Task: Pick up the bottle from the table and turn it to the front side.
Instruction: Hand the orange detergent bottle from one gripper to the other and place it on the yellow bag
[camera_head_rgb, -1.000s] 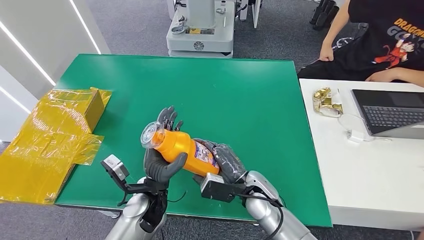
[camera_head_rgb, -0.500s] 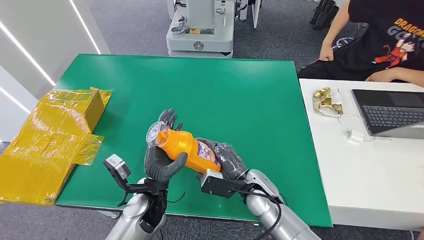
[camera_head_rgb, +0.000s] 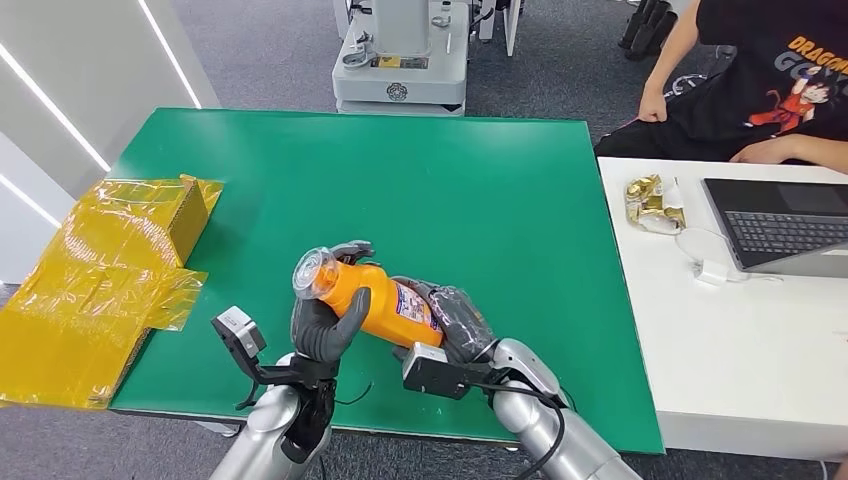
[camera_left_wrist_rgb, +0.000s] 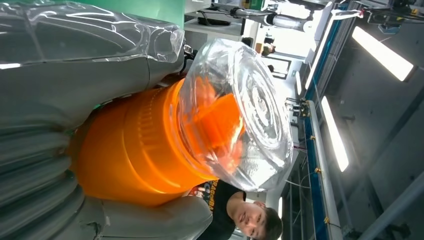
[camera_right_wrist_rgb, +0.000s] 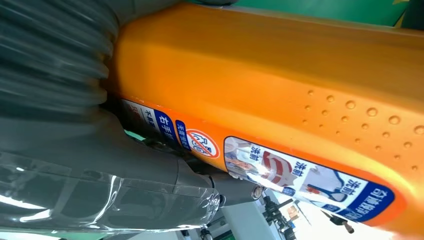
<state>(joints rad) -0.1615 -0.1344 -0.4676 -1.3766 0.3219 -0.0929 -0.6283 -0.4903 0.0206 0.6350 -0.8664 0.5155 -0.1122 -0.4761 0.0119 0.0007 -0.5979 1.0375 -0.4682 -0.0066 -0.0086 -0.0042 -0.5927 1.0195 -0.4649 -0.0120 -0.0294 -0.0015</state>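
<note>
Both hands, left hand (camera_head_rgb: 322, 322) and right hand (camera_head_rgb: 455, 318), grip tilted bottle (camera_head_rgb: 372, 296) above table (camera_head_rgb: 480, 180)

Left hand (camera_head_rgb: 325, 318) and right hand (camera_head_rgb: 455, 322) both grip, fingers curled, arms bent inward.

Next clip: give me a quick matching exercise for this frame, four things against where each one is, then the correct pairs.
Things:
1. orange bottle
2. yellow wrapped box
3. laptop
4. gold foil wrapper

Places:
A. white table, at its far right
B. held between the left robot hand and the right robot hand
C. white table, near its left edge
D. on the green table, at its left edge

Pairs: 1-B, 2-D, 3-A, 4-C
</note>
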